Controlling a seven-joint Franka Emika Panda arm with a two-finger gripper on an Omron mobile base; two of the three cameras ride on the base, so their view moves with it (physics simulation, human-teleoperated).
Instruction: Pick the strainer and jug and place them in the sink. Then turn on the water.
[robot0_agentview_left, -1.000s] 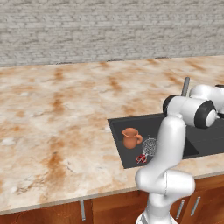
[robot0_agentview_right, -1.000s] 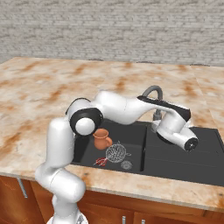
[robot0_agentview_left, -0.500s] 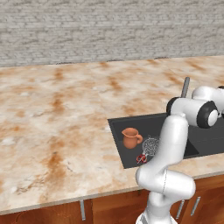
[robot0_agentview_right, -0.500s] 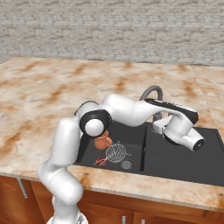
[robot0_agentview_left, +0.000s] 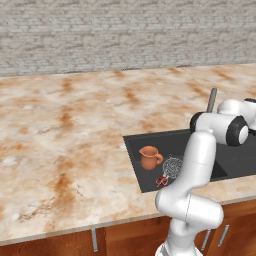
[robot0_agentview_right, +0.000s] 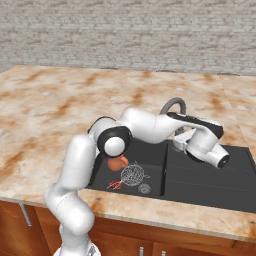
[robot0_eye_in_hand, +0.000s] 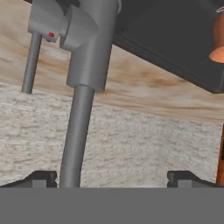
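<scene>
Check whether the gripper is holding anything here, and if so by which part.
Nothing is held. The gripper is open by the faucet, jaws spread wide and not closed on it. The jug and strainer lie in the sink.

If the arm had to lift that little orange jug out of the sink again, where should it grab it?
Probably from straight above. The jug stands upright in the sink, so its open mouth faces up and one finger could go inside the rim, one outside. Its handle sticks out toward the strainer close beside it, so a sideways approach there looks cramped. The gripper is open already.
</scene>
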